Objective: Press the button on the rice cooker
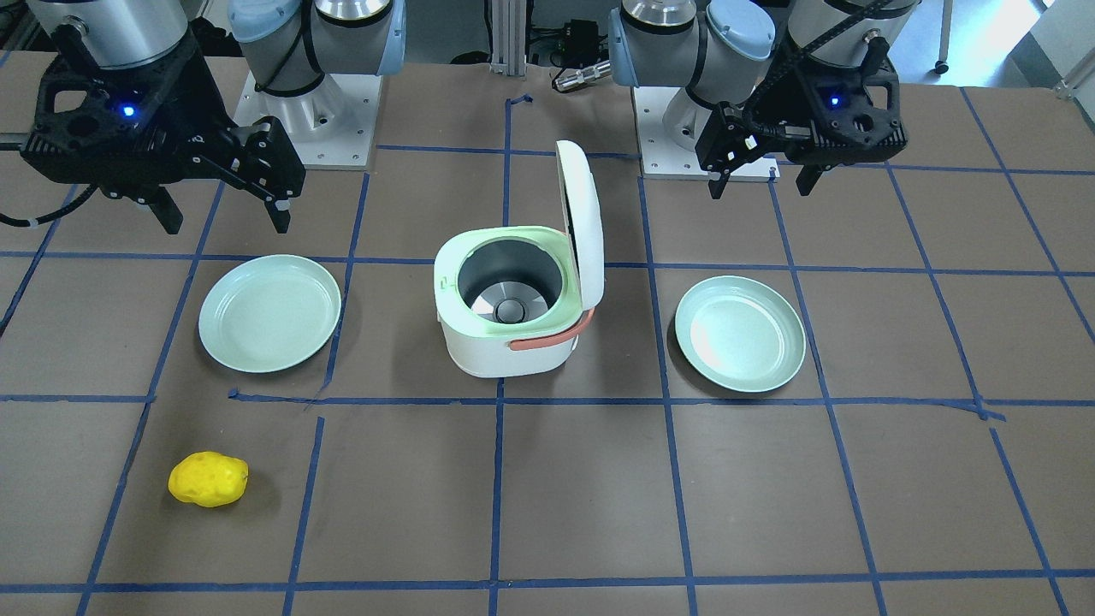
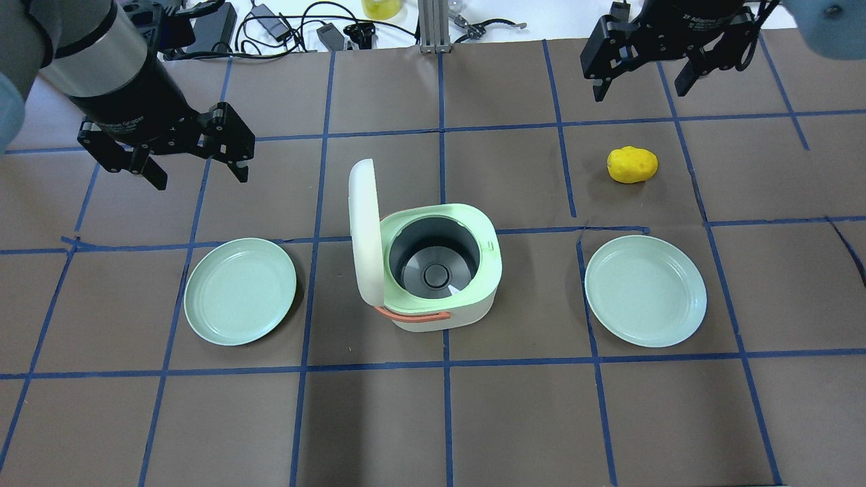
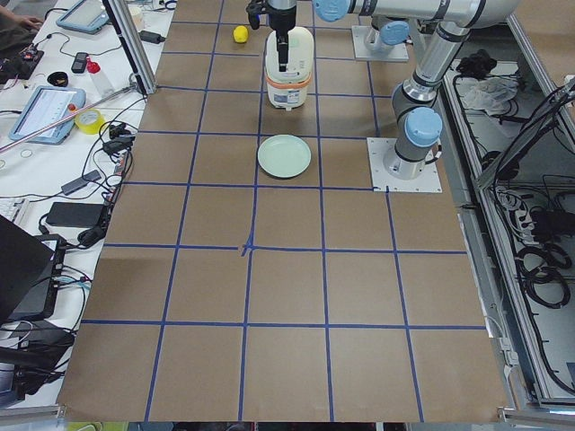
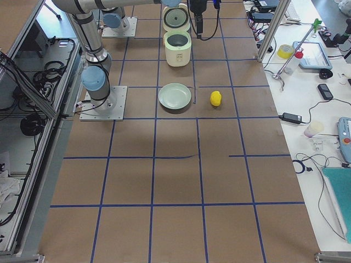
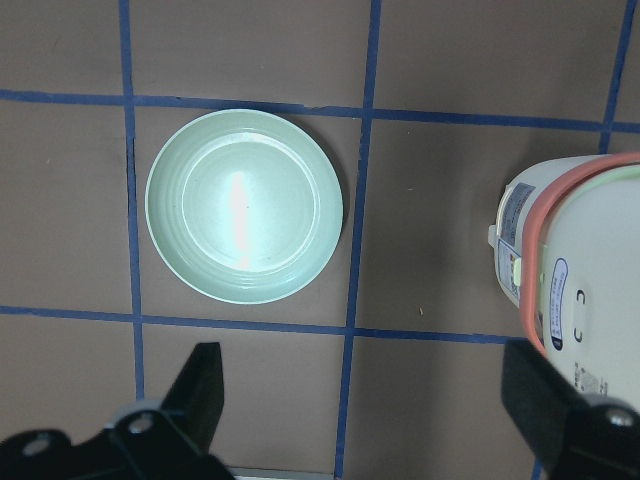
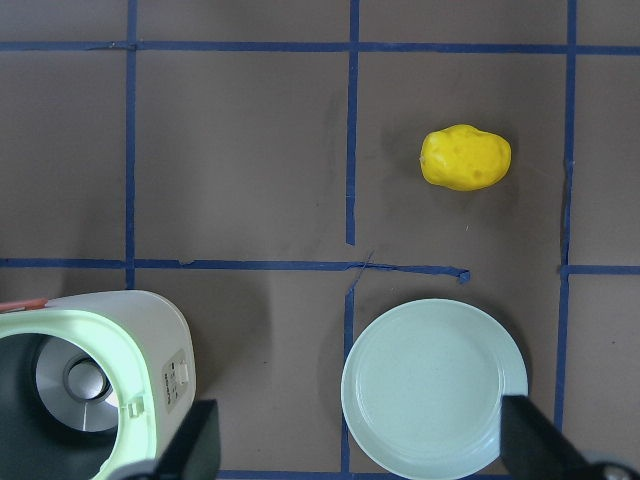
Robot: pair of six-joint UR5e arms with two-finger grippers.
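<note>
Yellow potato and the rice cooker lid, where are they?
yellow potato (image 2: 632, 165), overhead exterior view, middle of its bumpy top.
rice cooker lid (image 2: 362, 230), overhead exterior view, middle of the raised white lid.

One rice cooker (image 2: 490, 270), two green plates (image 2: 240, 291) (image 2: 645, 291), one yellow potato (image 2: 632, 165).

Bench (image 2: 514, 419): brown surface, divided into squares by blue tape grid (image 2: 444, 365). Rice cooker (image 2: 433, 270) set at centre, lid raised upright. Left plate (image 2: 240, 291), pale green, laid on robot's left of cooker, apart from it. Right plate (image 2: 645, 291), same colour, laid on robot's right, likewise apart. Yellow potato-shaped item (image 2: 632, 164) noted beyond right plate, toward operators' side, not touching it.
</note>
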